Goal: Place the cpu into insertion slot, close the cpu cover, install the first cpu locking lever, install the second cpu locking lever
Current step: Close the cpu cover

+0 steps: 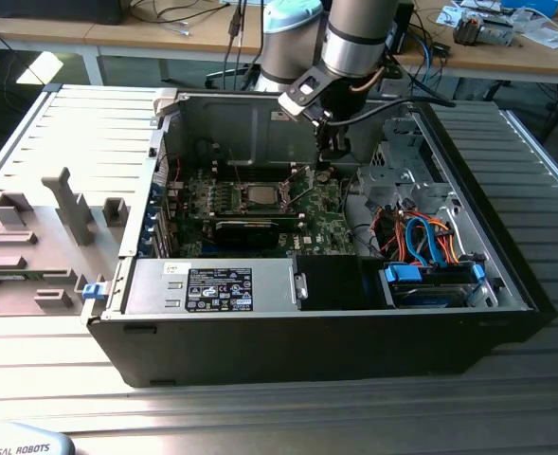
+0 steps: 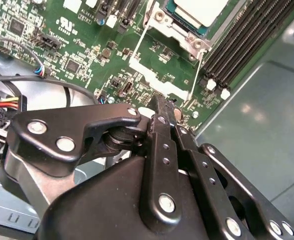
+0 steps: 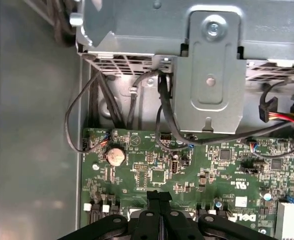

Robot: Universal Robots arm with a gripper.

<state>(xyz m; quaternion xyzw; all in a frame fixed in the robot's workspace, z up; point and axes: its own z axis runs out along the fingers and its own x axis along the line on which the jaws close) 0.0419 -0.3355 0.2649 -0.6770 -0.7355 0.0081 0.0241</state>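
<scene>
The cpu (image 1: 260,196) (image 2: 199,9), a small square with a silvery top, lies in the insertion slot (image 2: 159,17) on the green board. The cpu cover (image 2: 154,82) (image 1: 302,178), a thin silvery frame, stands swung open from the slot's edge, and green board shows through its window. My gripper (image 1: 328,161) (image 2: 159,102) (image 3: 159,196) is shut with nothing between its fingers. Its tips sit right at the cover's free end, on the exterior view's right of the slot. Whether they touch the cover I cannot tell.
Long black memory slots (image 2: 241,40) run beside the slot. A black card (image 1: 250,230) lies in front of it. A metal drive cage (image 1: 406,161) (image 3: 211,75) and coloured cables (image 1: 421,237) fill the case's right side. A coin cell (image 3: 116,156) sits near the tips.
</scene>
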